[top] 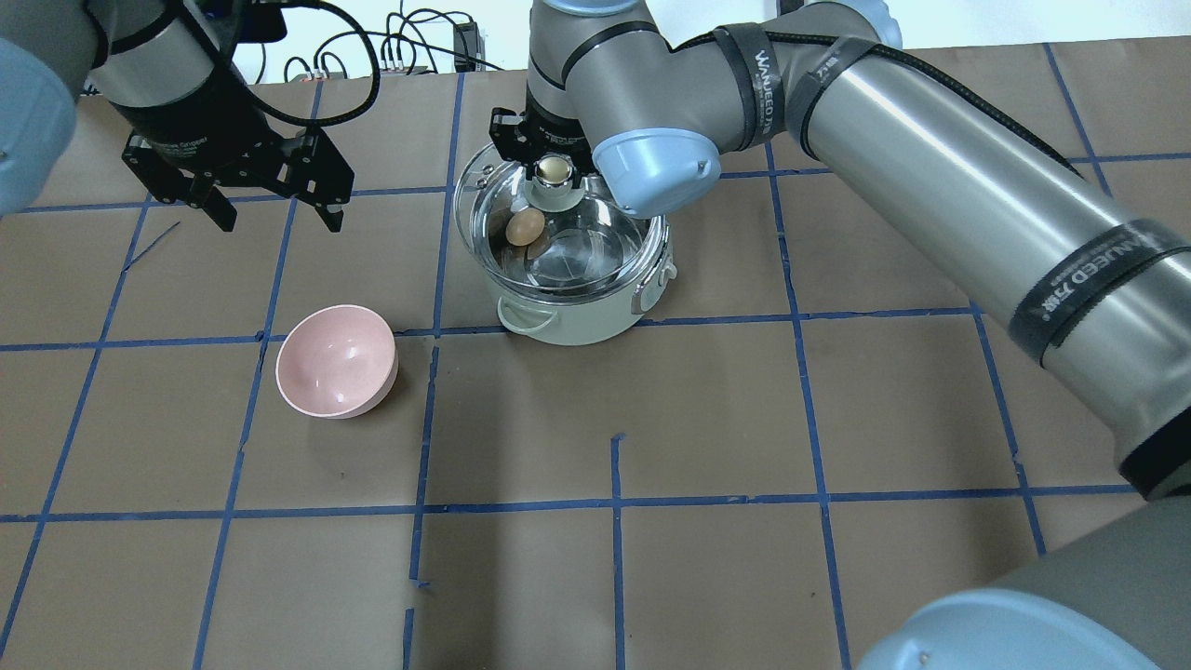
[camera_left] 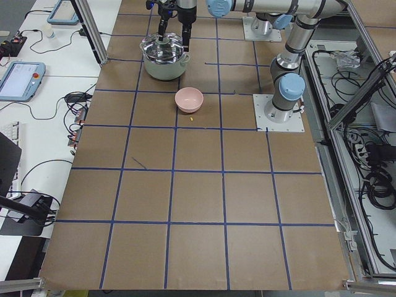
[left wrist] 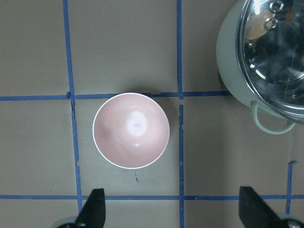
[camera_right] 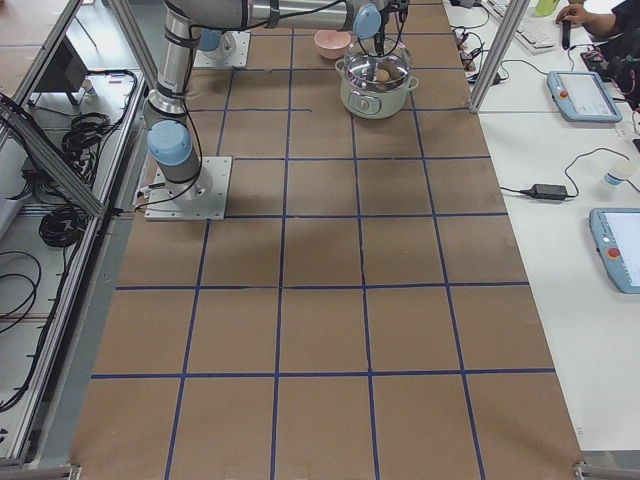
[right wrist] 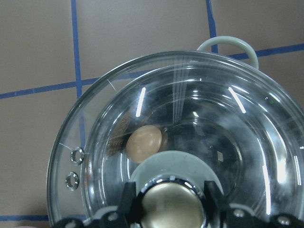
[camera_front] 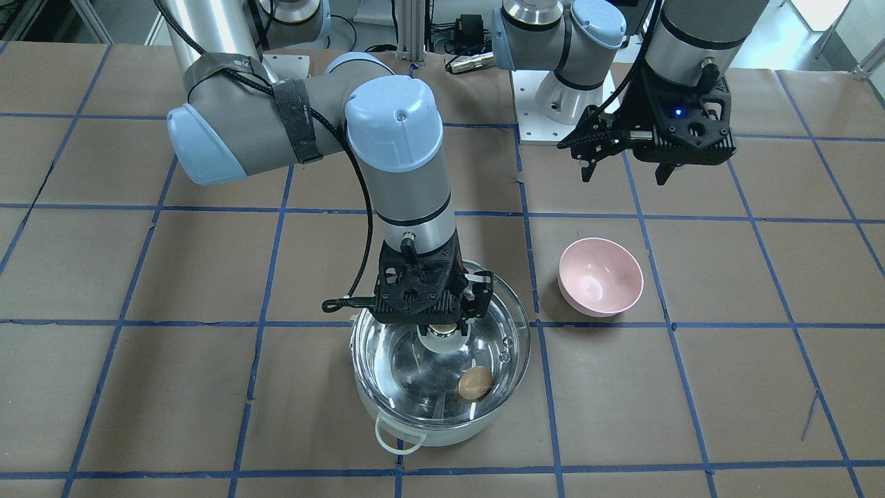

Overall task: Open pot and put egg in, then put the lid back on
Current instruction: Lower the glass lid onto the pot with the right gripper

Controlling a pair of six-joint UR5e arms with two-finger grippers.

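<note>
Lid (top: 582,244) status: hanging from the right gripper (top: 552,173), pinched tight on the brassy knob (right wrist: 172,205), one finger (right wrist: 127,199) on each side. Parked over the pot (top: 577,321), though with the glass rim not lined up with the steel rim in the overhead and front views. Could be raised, could be nudged toward the pink bowl (top: 337,361) side, can't tell which.

Egg (top: 524,226) already down inside the pot, visible through the glass, lying off-centre on the bowl side.

Left gripper (top: 279,221) up high near the bowl, spread wide open, holding nothing, well apart from the pot.

Loads of bare table (top: 744,419) all round the pot, with the bowl as nearest neighbour and a clear gap between the two. One pale loop handle (camera_front: 397,436) sticking out past the lid rim on the operators' side.
</note>
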